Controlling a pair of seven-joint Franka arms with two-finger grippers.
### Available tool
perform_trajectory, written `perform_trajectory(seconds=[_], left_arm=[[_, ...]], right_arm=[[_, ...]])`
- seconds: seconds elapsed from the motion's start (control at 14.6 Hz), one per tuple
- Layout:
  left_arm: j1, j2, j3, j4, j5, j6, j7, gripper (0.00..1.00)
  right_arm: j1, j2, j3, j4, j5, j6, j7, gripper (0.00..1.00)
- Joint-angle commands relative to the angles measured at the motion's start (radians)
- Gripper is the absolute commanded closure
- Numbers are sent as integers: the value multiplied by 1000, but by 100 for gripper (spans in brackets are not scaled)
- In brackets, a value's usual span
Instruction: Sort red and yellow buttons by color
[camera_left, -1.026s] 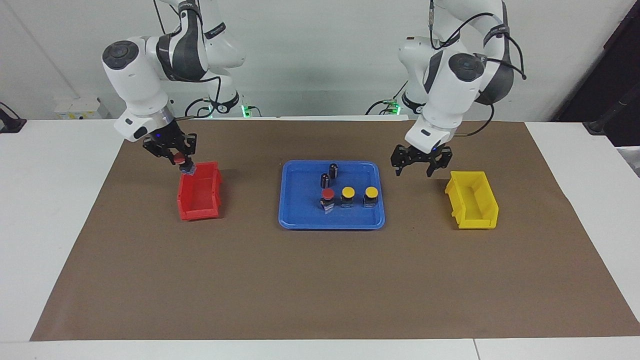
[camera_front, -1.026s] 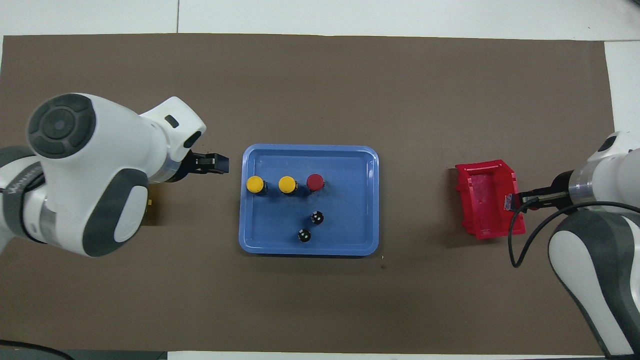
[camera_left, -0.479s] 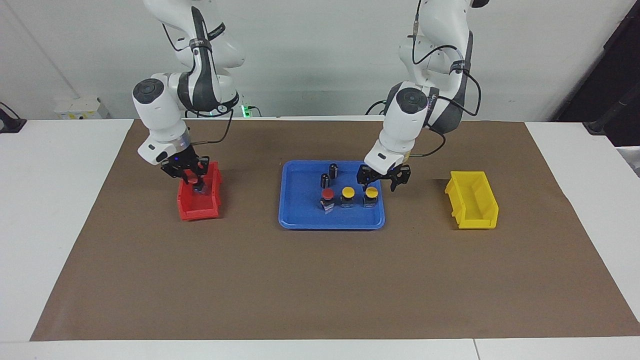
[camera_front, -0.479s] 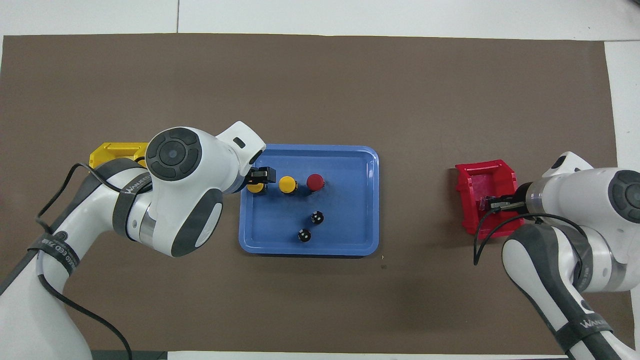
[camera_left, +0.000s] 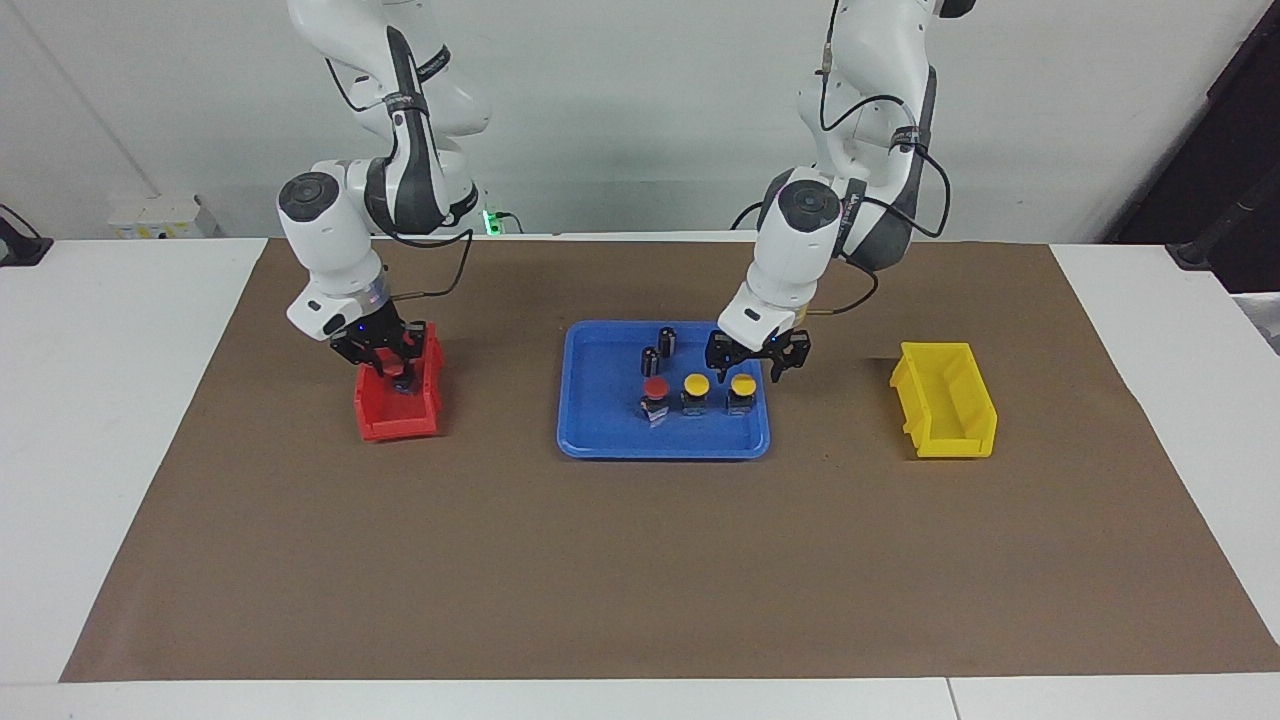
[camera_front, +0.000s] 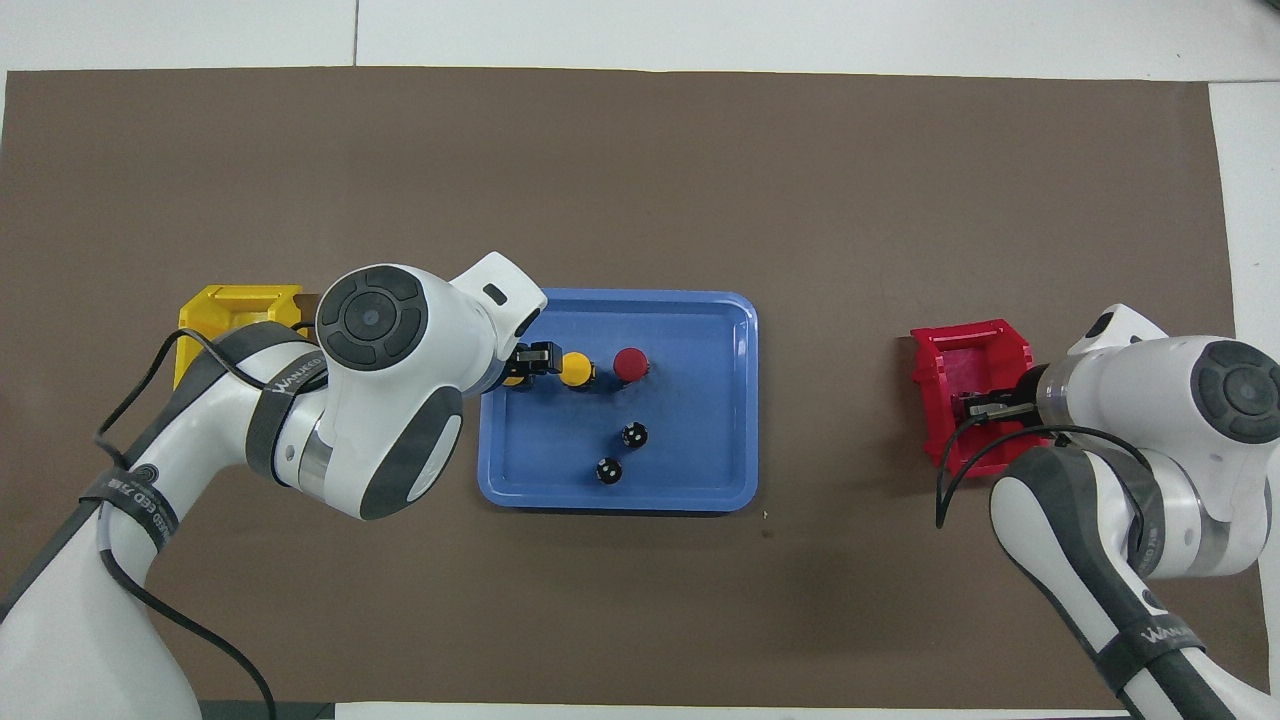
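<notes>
The red button (camera_left: 655, 388) stands upright in the blue tray (camera_left: 600, 432) at the middle of the frame. It is the end of a row of three caps in the tray's lower half in the facing view. Just beside it is the middle yellow button (camera_left: 696, 384), and next along, toward the left arm's end of the tray, the end yellow button (camera_left: 742, 383). All three are apart from one another. Two dark cylinders (camera_left: 660, 348) stand close together above the row, nearer to the robots.

The left gripper (camera_left: 755, 368) hangs directly over the end yellow button with its fingers spread apart and nothing between them. In the overhead view it covers most of that cap.

The right gripper (camera_left: 398, 376) is lowered into the red bin (camera_left: 385, 425), at mid-height toward the right arm's end of the worktop (camera_left: 100, 420). Its fingers are parted. A dark shape under them, inside the bin, may be a second red button, but it is too hidden to be sure.

The yellow bin (camera_left: 945, 440) sits at the same height of the frame toward the left arm's end. Tray and both bins rest on a brown paper sheet (camera_left: 600, 570).
</notes>
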Motion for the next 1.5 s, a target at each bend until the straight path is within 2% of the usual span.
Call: perform_trajectory(seconds=[0.0,0.41,0.62,0.68,0.75,0.82,0.96,1.03,1.09,1.16,1.23,1.44], left_arm=[[-26,-4,18,-23,-17,42,-18,16],[-22,3,20,-31,-17,59,-18,21],[-22,11,20,-32,-17,65,-18,23],[-20,11,20,-32,-17,65,-18,26],[-19,11,20,-32,-17,67,-18,32],[-20,13,20,-32,-17,65,-22,44],[-23,29,20,-31,-17,70,-44,57],[-23,37,20,-31,-17,74,-44,74],[-22,37,21,-31,-17,76,-41,94],[-19,39,21,-14,-15,62,-41,99],[-17,37,23,9,-17,39,-41,99],[-2,2,31,163,-15,-218,-31,99]], right_arm=[[0,27,8,127,15,-134,-9,35],[0,15,46,422,28,-467,6,33],[0,15,60,528,62,-592,54,31],[0,12,71,545,62,-617,54,30],[-2,12,71,558,62,-637,55,29],[-2,12,71,557,64,-634,64,28],[2,10,76,546,67,-611,104,27],[12,10,80,543,67,-602,115,27],[26,9,80,537,67,-600,127,27],[34,1,80,526,67,-590,149,26],[43,0,80,513,67,-568,164,26],[93,-6,80,497,67,-512,236,26]])
